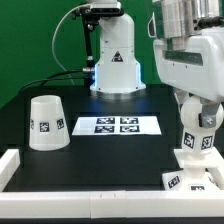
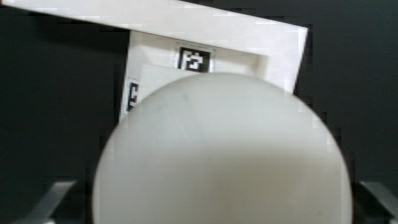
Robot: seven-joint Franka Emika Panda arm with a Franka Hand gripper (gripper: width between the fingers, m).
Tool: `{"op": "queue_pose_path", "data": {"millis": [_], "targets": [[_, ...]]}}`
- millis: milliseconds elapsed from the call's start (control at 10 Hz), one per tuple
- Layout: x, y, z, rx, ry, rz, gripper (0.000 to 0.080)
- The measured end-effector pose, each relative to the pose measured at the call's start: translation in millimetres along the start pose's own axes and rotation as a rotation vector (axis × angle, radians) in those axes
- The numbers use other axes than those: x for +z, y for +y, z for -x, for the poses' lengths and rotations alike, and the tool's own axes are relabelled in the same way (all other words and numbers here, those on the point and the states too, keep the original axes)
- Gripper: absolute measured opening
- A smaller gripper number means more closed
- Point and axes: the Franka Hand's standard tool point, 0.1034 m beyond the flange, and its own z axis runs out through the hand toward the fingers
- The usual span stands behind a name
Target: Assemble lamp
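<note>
In the wrist view the smooth white bulb (image 2: 214, 150) fills most of the picture. It sits between my gripper's (image 2: 214, 212) dark fingers (image 2: 50, 205), which are shut on its sides. Behind the bulb is the angular white base (image 2: 222, 35) with a black-and-white tag. In the exterior view my gripper (image 1: 196, 140) hangs at the right, just above the base (image 1: 190, 172) near the front right corner. I can make out the bulb there. The cone shade (image 1: 47, 122) stands on its wide end at the exterior view's left, far from the gripper.
The marker board (image 1: 117, 125) lies flat mid-table. The robot's white pedestal (image 1: 116, 62) stands behind it. A white raised rail (image 1: 90, 203) runs along the front and left edges of the black table.
</note>
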Motion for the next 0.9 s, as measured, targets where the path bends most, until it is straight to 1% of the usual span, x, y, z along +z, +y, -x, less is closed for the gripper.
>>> {"op": "queue_pose_path", "data": {"millis": [100, 200, 300, 400, 500, 700, 800, 900], "targets": [[0.0, 0.0, 0.0, -0.021, 0.002, 0.001, 0.0678], [-1.3, -0.4, 0.2, -0.182, 0.007, 0.001, 0.0678], [-3.4, -0.6, 0.4, -0.384, 0.016, 0.008, 0.0695], [-2.4, 1.2, 2.0, -0.520, 0.023, 0.022, 0.0695], [-0.1, 3.5, 5.2, -0.600, 0.021, 0.028, 0.0698], [-0.3, 3.5, 3.6, -0.702, 0.020, 0.029, 0.0698], [-0.6, 3.5, 4.0, -0.859, 0.042, 0.053, 0.0698], [-0.6, 3.0, 8.2, -1.062, 0.078, 0.094, 0.0698]]}}
